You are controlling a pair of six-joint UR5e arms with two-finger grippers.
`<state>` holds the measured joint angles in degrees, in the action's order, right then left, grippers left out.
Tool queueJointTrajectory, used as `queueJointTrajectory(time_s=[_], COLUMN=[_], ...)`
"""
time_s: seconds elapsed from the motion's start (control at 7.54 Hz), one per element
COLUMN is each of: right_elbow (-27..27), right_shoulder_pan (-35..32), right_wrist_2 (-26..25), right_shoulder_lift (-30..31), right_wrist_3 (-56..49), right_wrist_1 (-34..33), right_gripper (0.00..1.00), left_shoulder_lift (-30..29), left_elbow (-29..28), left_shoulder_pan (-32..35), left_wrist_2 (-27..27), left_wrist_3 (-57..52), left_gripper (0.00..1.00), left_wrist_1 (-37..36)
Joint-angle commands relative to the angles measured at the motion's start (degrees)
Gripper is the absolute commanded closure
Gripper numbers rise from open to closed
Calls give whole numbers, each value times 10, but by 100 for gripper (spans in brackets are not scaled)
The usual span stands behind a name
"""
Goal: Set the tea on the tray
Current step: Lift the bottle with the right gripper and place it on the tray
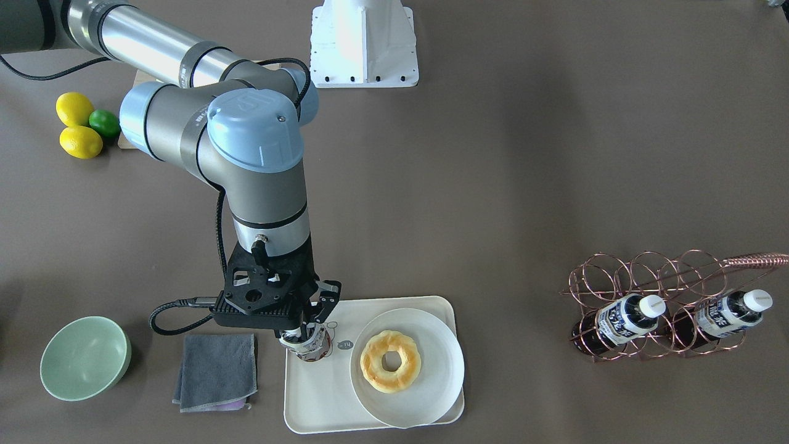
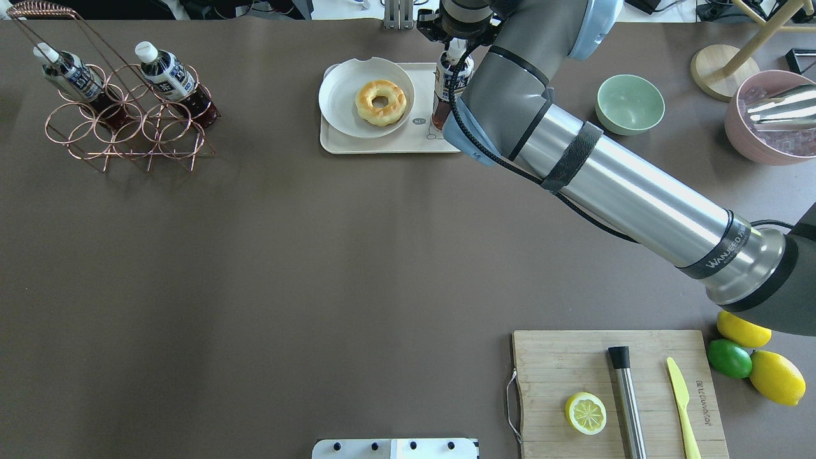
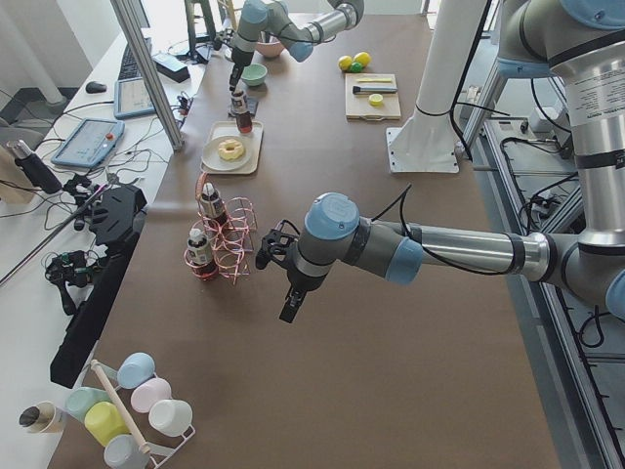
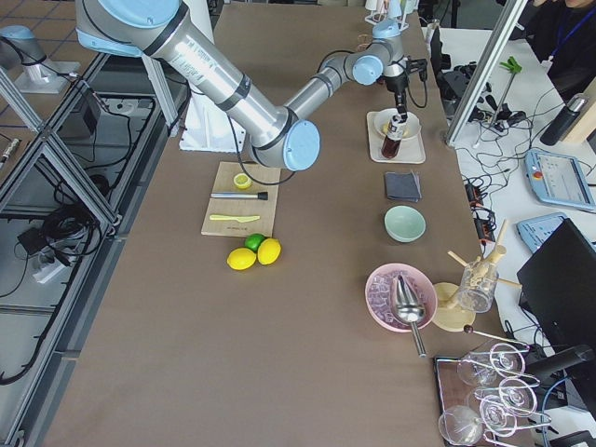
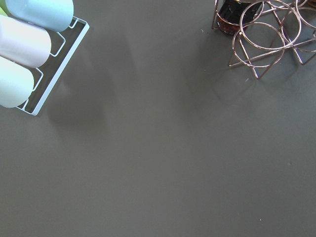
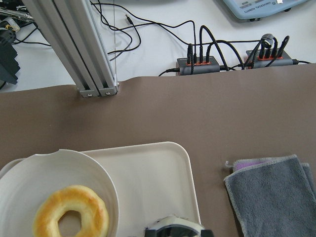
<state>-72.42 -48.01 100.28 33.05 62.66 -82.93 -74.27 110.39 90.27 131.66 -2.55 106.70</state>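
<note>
From the front, the right claw (image 1: 307, 322) pinches the small clear plastic bottle of reddish-brown tea (image 1: 311, 348) by its top, upright over one end of the cream rounded plastic tray (image 1: 320, 401). From the left end, the left claw (image 3: 287, 313) shows, but its state cannot be told.

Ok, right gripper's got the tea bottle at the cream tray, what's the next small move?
Probably ease down slightly, then open the right gripper. The small clear plastic bottle of dark tea stands upright, gripped at its cap, base over the cream rounded-rectangle tray beside the round white plate; I cannot tell whether it touches.
</note>
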Motion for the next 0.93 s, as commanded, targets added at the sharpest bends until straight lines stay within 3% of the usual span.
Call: queueJointTrajectory(time_s=[0.0,0.13,0.27,0.4,0.53,0.8], right_elbow=[0,0,0,0,0,-4], right_shoulder_pan=[1,1,1,3,3,-2], right_wrist_2=[0,0,0,-2,-1,10], right_shoulder_lift=[0,0,0,0,-1,-11], right_wrist_3=[-4,-6,-4,-2,0,-2], right_wrist_1=[2,2,7,8,8,7], right_gripper=[100,100,53,19,2,0], left_shoulder_lift=[-1,-1,-1,-1,-1,-1], left_elbow=[-1,-1,-2,-2,-2,-3], left_shoulder_pan=[0,0,0,0,0,0], left_wrist_2=[0,0,0,0,0,0], left_wrist_3=[0,0,0,0,0,-1], left_gripper=[1,1,1,1,1,1], left_wrist_1=[-1,-1,0,-1,-1,-1])
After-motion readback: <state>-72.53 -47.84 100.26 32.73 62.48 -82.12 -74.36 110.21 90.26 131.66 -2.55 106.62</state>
